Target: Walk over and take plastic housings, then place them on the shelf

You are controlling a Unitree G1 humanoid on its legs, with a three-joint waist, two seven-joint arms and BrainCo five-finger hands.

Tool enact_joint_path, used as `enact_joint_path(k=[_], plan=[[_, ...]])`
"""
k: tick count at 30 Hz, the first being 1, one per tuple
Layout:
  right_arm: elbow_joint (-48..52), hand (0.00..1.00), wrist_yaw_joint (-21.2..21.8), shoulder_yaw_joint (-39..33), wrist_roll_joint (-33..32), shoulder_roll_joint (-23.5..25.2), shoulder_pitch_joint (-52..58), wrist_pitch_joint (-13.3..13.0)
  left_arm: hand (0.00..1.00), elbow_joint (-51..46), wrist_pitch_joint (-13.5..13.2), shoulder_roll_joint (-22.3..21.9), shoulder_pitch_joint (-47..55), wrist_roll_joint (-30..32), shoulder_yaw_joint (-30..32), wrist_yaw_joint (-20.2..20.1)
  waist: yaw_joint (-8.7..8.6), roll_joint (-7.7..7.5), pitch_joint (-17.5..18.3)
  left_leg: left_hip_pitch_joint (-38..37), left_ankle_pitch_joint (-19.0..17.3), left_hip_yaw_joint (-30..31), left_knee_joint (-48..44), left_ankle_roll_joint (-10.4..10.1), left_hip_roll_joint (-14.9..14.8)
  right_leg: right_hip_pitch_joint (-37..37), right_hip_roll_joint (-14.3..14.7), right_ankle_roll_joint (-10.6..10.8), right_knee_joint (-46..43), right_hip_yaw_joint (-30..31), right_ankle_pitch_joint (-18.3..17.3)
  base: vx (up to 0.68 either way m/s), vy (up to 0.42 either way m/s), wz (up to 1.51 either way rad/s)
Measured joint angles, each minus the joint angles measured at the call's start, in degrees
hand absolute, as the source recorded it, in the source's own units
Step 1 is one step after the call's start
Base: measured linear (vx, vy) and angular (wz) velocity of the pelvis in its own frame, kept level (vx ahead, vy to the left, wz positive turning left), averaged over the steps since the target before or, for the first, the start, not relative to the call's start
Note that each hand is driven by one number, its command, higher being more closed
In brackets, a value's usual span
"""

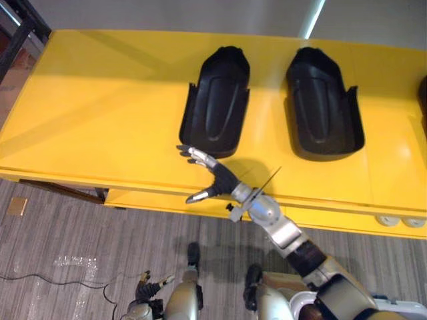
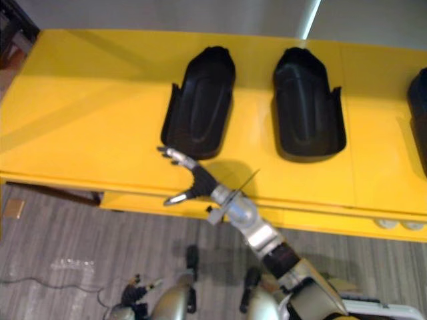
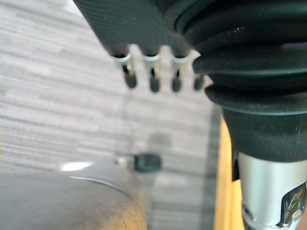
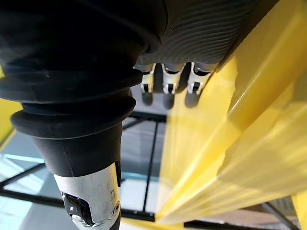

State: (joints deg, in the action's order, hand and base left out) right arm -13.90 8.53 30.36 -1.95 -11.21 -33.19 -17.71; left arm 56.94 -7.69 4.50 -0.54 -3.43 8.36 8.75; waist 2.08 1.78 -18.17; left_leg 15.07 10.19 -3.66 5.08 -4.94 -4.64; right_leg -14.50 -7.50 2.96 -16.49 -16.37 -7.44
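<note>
Right hand (image 1: 217,177) at the near edge of the yellow surface (image 1: 100,113), just short of the first plastic housing (image 1: 217,100).
That housing lies hollow side up, its long axis running straight away from us. Its near end is just past our fingers (image 1: 193,155), a little to their right; they are spread open and hold nothing. A second housing (image 1: 323,103) lies parallel, apart to the right. Our left hand (image 1: 150,290) hangs relaxed over the floor, so we judge the reach is the right hand's.

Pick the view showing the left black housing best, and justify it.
The left eye view: the left black housing lies whole, near centre. The right eye view shows it whole, further left. The wrist views face the floor and the yellow table.
</note>
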Motion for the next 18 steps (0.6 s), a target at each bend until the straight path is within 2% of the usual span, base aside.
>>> enact_joint_path(k=[10,13,18], plan=[[-0.73,0.00,0.34,0.06,-0.83,0.53,-0.91,0.05,0.00,-0.08,0.00,-0.13,-0.01,0.00,0.16,0.00,0.05,0.00,0.00,0.05,0.05,0.05,0.00,-0.07,0.10,-0.44,-0.26,0.04,-0.92,-0.04,-0.57,0.00,0.000,0.00],[-0.33,0.00,1.57,0.24,-2.24,0.43,-0.81,0.16,0.00,-0.07,0.00,-0.30,-0.12,0.02,0.39,0.00,0.00,-0.01,0.00,0.05,0.01,-0.01,0.01,-0.08,0.08,-0.44,-0.26,0.05,-0.89,-0.02,-0.58,0.00,0.000,0.00],[10.94,0.00,4.40,1.34,-6.57,-2.77,3.40,0.35,0.00,0.16,0.20,-0.30,-0.06,0.04,0.74,-0.01,-0.40,-0.47,0.24,-1.19,-0.21,-0.55,0.01,0.09,0.05,1.26,-0.15,0.26,0.43,0.12,-0.42,0.04,-0.008,-0.02]])
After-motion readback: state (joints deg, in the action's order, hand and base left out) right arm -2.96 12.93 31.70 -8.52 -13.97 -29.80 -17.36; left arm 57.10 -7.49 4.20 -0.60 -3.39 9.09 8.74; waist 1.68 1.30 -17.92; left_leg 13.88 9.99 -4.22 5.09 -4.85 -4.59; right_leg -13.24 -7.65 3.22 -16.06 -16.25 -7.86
